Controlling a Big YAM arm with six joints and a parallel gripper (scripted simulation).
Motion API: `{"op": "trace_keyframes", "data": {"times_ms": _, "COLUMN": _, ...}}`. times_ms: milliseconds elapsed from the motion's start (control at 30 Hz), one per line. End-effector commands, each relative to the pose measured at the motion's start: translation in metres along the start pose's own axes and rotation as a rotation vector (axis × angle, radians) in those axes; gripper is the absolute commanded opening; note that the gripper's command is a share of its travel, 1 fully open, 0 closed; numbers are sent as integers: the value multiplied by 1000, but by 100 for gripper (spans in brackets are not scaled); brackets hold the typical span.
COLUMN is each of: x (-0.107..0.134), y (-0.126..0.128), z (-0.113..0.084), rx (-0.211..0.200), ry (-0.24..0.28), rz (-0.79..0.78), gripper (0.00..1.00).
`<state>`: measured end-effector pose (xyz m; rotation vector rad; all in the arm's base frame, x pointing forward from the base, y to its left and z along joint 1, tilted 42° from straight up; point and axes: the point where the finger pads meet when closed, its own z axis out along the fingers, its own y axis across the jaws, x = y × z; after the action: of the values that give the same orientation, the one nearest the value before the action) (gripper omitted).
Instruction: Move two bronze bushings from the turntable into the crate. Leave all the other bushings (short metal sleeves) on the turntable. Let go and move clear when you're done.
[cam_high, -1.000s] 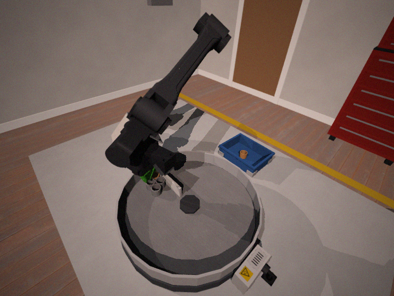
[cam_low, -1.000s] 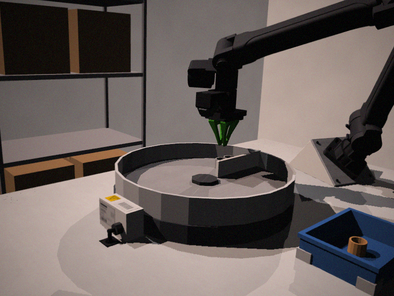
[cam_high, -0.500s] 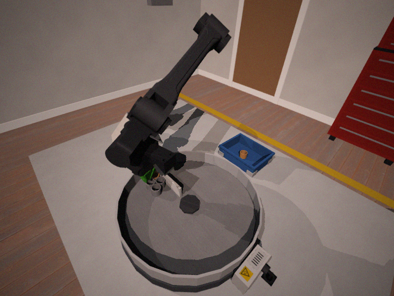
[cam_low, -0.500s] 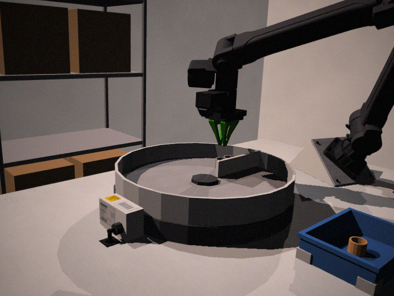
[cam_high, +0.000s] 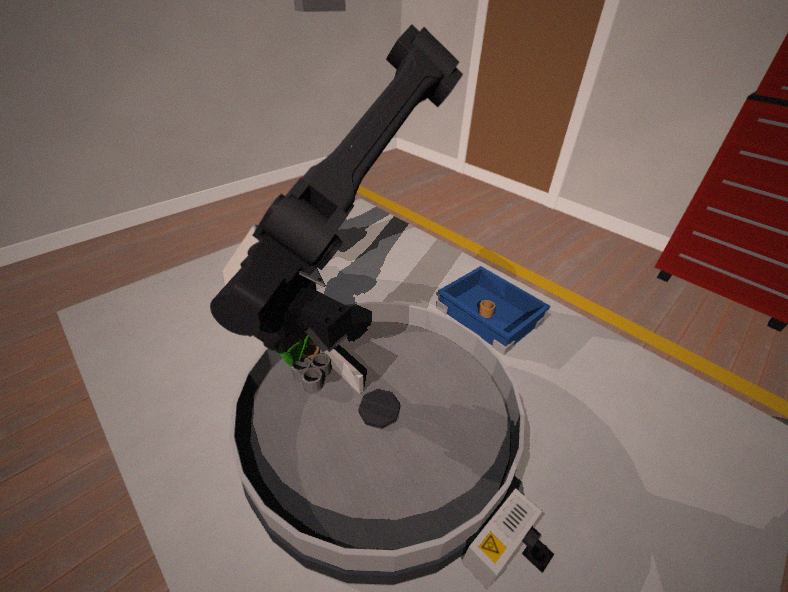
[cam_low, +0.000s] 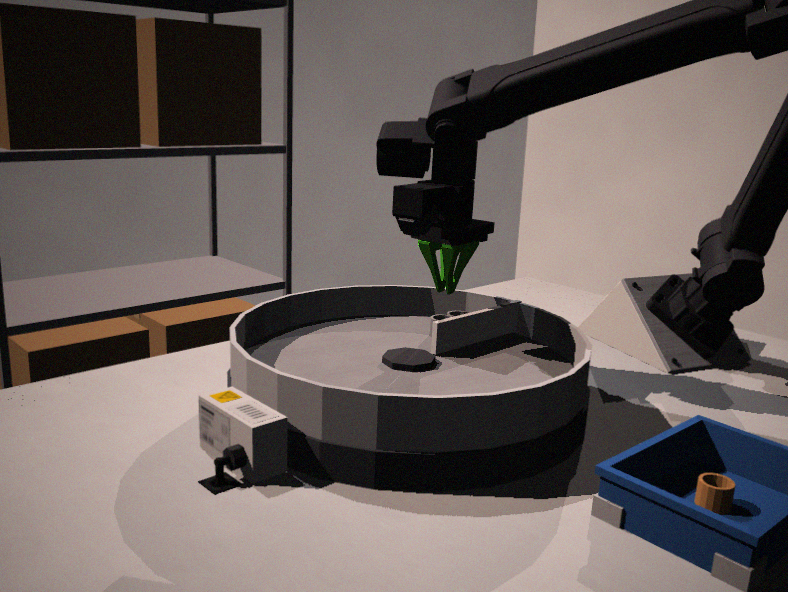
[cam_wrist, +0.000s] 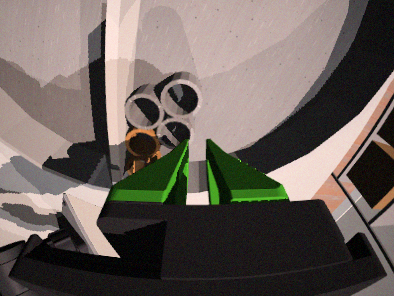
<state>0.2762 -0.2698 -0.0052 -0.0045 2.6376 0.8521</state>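
Note:
A bronze bushing (cam_high: 487, 311) (cam_low: 713, 495) stands in the blue crate (cam_high: 468, 323) (cam_low: 668, 534). On the turntable (cam_high: 382, 474) (cam_low: 477, 421) (cam_wrist: 245, 50), another bronze bushing (cam_high: 313, 351) (cam_wrist: 128, 143) stands against three grey bushings (cam_high: 312, 384) (cam_wrist: 200, 99), beside the white divider. More orange shows just below it in the wrist view; I cannot tell whether that is a second bushing. My gripper (cam_low: 445, 291) (cam_wrist: 197, 146) points down above the turntable's back edge, open by a narrow gap and empty. In the wrist view its left finger overlaps the nearest grey bushing's edge. The gripper partly hides the cluster in the top view.
The white divider (cam_high: 348, 370) (cam_low: 471, 330) (cam_wrist: 116, 65) runs from the rim towards the dark hub (cam_high: 379, 408) (cam_low: 408, 359). A raised wall rings the turntable. A white box (cam_high: 506, 528) (cam_low: 245, 420) with a warning label stands outside it, with a small black device beside it.

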Motion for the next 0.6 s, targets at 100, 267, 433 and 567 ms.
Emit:
{"op": "trace_keyframes", "data": {"times_ms": 100, "x": 11, "y": 4, "z": -4, "rx": 23, "ry": -19, "rz": 10, "gripper": 13}}
{"op": "trace_keyframes", "data": {"times_ms": 267, "x": 11, "y": 4, "z": -4, "rx": 21, "ry": -19, "rz": 11, "gripper": 13}}
{"op": "trace_keyframes", "data": {"times_ms": 433, "x": 11, "y": 5, "z": -4, "rx": 19, "ry": -17, "rz": 12, "gripper": 13}}
{"op": "trace_keyframes", "data": {"times_ms": 567, "x": 11, "y": 5, "z": -4, "rx": 19, "ry": -17, "rz": 12, "gripper": 13}}
